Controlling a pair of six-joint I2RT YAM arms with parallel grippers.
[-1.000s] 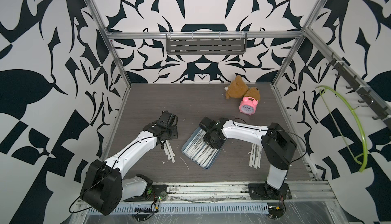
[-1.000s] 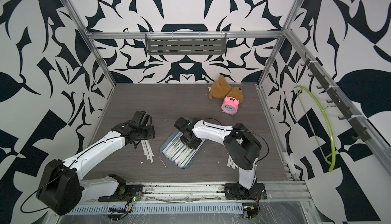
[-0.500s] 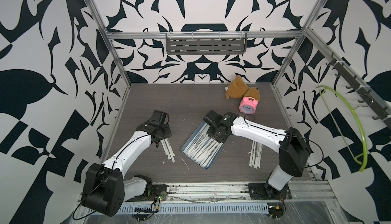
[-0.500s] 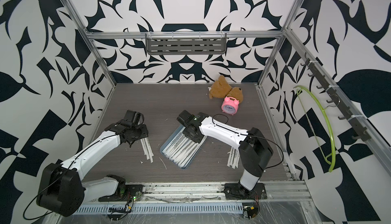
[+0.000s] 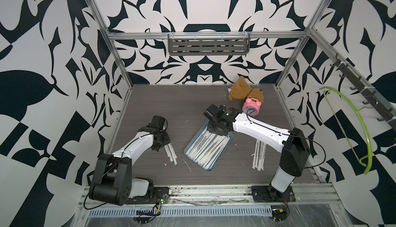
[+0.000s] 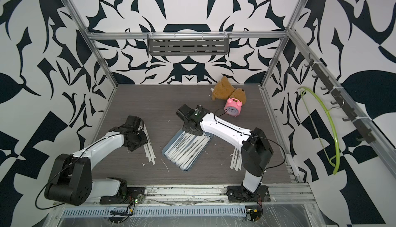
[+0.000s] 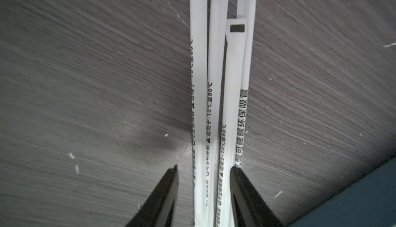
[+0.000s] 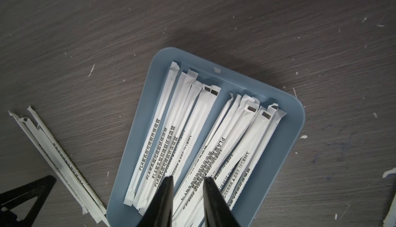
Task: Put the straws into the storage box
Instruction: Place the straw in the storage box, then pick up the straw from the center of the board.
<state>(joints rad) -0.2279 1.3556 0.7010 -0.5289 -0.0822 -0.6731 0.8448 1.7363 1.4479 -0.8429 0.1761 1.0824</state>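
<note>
Because the straws (image 7: 216, 65) are light, bendy and slick in paper sleeves, a pinch near mid-length across the bundle seems best. The left fingers (image 7: 165, 198) stand parted astride several on the surface (image 7: 85, 86); the right fingers (image 8: 162, 202), parted and empty, hover over the part-filled storage box (image 8: 276, 151).

white straws (image 8: 246, 133), blue-grey storage box (image 8: 285, 151)

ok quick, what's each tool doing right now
left tool: open, straddling loose straws, not clamped
right tool: open, empty, over the storage box
</note>
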